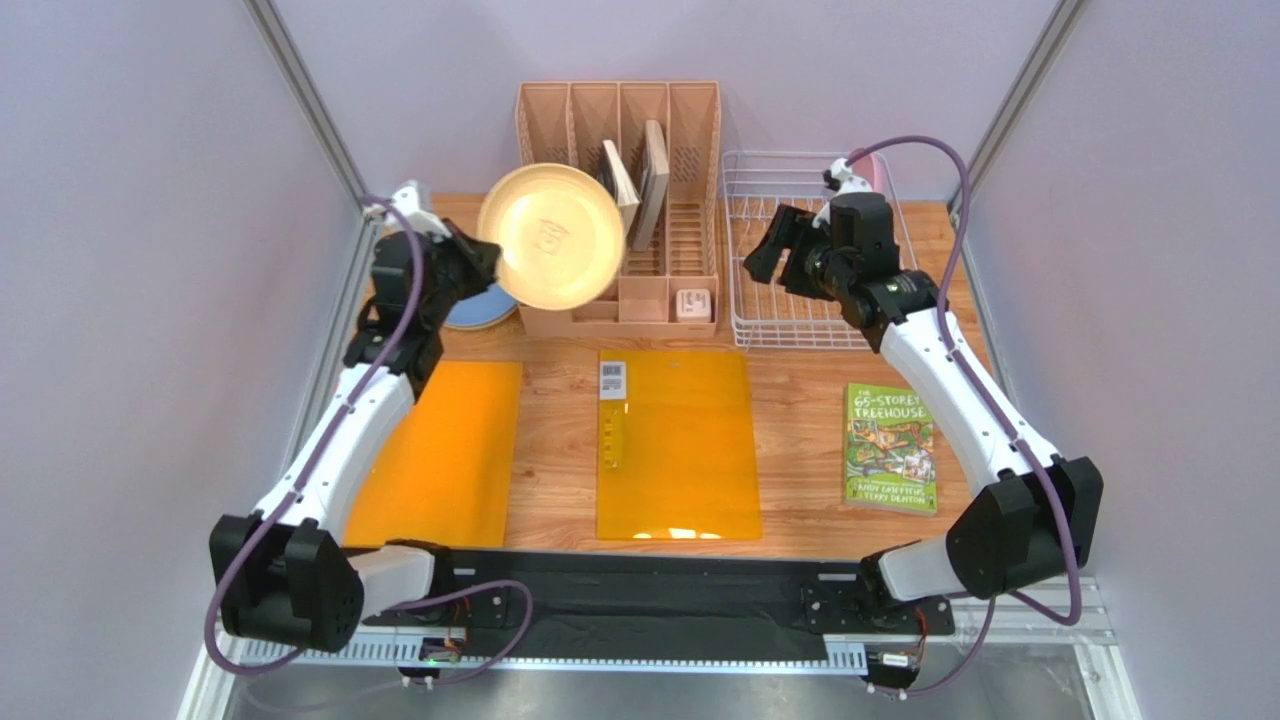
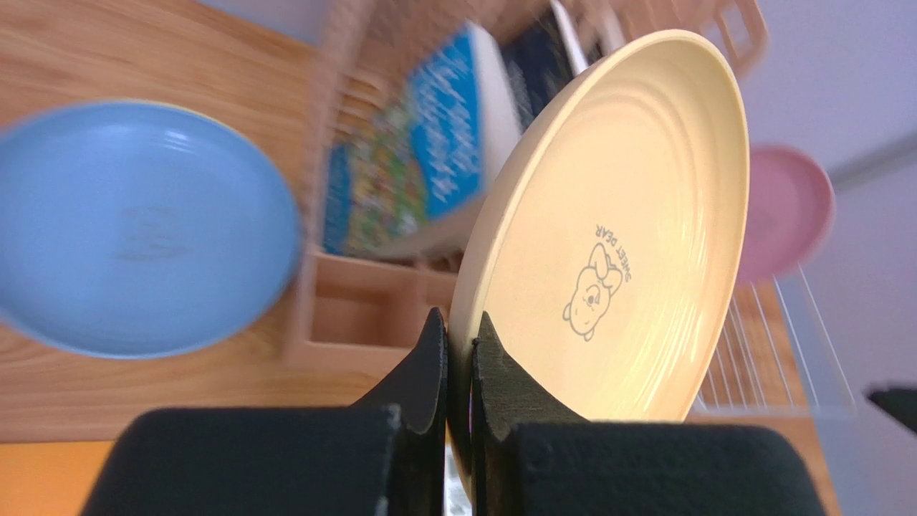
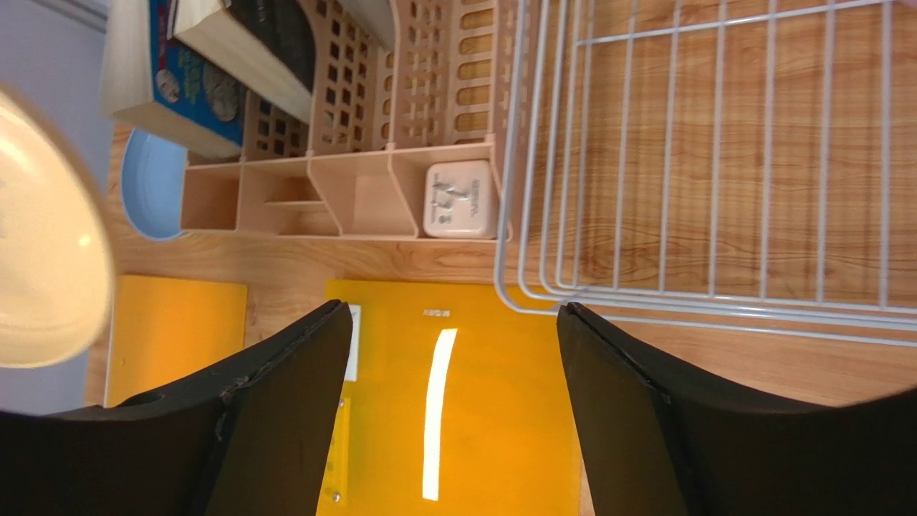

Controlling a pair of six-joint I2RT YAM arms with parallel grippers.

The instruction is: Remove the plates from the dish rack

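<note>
My left gripper (image 1: 484,255) (image 2: 461,323) is shut on the rim of the pale yellow plate (image 1: 552,236) (image 2: 624,247) and holds it tilted on edge in the air, in front of the organizer's left end. The light blue plate (image 1: 478,312) (image 2: 140,231) lies flat on the table below it. The pink plate (image 2: 784,210) stands at the far end of the white wire dish rack (image 1: 796,327) (image 3: 689,301). My right gripper (image 1: 774,248) (image 3: 454,323) is open and empty, above the rack's front left. The tan plate is not in view.
A pink-beige slotted organizer (image 1: 661,285) with books stands left of the rack, with a small white box (image 1: 693,305) in its front compartment. Two orange mats (image 1: 676,450) (image 1: 443,450) lie on the wooden table. A green book (image 1: 890,446) lies at the right.
</note>
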